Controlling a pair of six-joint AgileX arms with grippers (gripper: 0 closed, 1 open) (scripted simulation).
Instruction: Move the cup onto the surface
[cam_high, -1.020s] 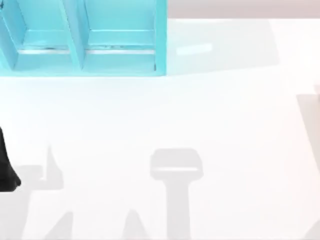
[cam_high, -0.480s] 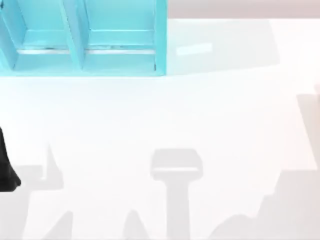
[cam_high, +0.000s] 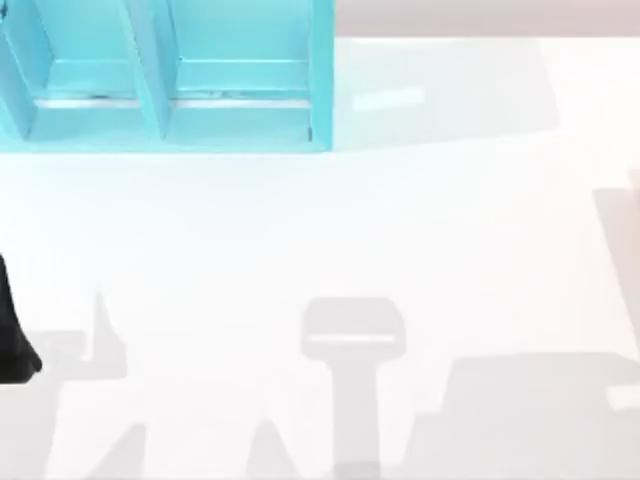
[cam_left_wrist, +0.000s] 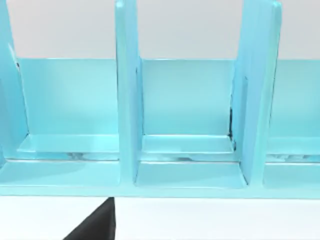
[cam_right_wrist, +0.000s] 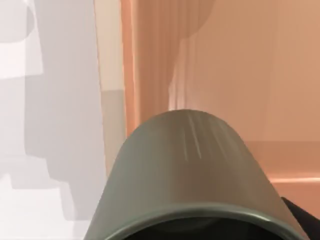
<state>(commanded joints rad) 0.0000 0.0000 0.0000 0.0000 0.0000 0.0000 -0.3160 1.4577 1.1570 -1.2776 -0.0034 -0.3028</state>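
White glossy surface (cam_high: 320, 230); olive-grey matte cup (cam_right_wrist: 190, 170) close up, fingers' state unclear.

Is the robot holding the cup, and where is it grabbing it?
The cup sits right up against the right wrist camera, so it is probably held, but only one fingertip shows, so the hold cannot be told.

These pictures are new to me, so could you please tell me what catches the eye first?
The turquoise shelf unit stands out at the far left of the white tabletop, its upright dividers forming open compartments, seen close up in the left wrist view. In the right wrist view the olive-grey cup looms right before the camera, with a peach-coloured panel behind it.
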